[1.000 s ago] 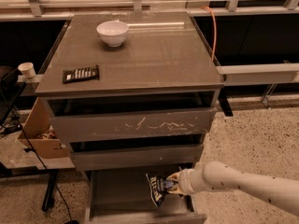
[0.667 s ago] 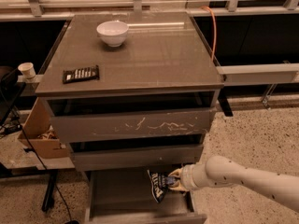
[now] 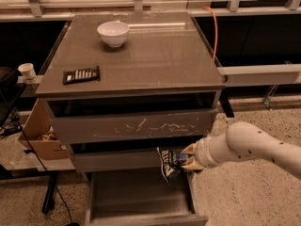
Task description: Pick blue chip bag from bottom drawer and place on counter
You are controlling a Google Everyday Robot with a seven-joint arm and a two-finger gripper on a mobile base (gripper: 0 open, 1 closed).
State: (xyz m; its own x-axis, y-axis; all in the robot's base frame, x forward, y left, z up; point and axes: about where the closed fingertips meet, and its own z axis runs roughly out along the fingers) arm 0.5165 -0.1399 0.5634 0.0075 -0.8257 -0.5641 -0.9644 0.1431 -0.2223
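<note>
Height is what is changed against the two earlier views: the blue chip bag [image 3: 167,164] is now held clearly higher. In the view of one second ago it hangs low over the floor of the bottom drawer [image 3: 136,197]. Now it is carried up in front of the middle drawer front [image 3: 113,160], and only its lower corner is seen above the open tray. As far as can be judged, the drawer floor is no longer touched by the bag.

The gripper [image 3: 185,158] is found just to the right of the bag, near the right side of the cabinet. It is pressed on the bag's right edge, so the foil is pinched between the fingers. The white arm [image 3: 244,147] is also raised and drawn a little to the right compared with before.

For the task, the picking part is judged as done and the placing part as not yet begun. The counter [image 3: 160,60] is well above the bag, and the scratched drawer front [image 3: 136,126] must be passed first. On its surface a white bowl [image 3: 113,33] is standing at the back and a black bar [image 3: 82,74] is lying near the left edge, so the front right part is judged as the suitable place. A pinch at one edge may slip if the bag is swung.
</note>
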